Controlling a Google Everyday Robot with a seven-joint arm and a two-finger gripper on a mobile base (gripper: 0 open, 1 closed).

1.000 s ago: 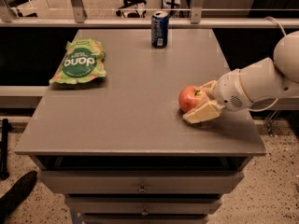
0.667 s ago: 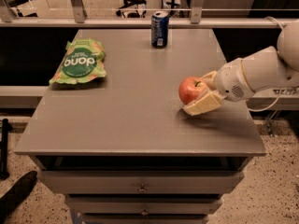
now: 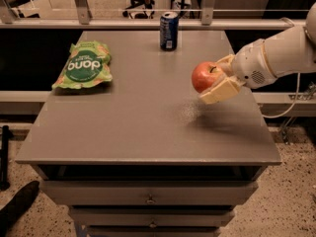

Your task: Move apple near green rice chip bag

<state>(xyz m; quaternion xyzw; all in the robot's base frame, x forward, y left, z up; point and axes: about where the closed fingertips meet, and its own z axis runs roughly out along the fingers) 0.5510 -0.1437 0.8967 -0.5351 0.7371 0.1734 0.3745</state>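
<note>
The gripper (image 3: 218, 78) clamps the apple (image 3: 203, 77) aloft by the counter (image 3: 138, 127) right edge; we judge transport to the green rice chip bag (image 3: 84, 65), far-left corner, outstanding.

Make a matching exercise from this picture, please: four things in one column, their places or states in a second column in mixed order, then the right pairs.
Things:
1. apple
2. green rice chip bag
3. blue soda can
4. gripper

Places or states:
A. stands upright near the far edge of the table
B. reaches in from the right side, shut on the fruit
C. held in the air above the right part of the table
D. lies flat on the far left part of the table

Pairs: 1-C, 2-D, 3-A, 4-B
</note>
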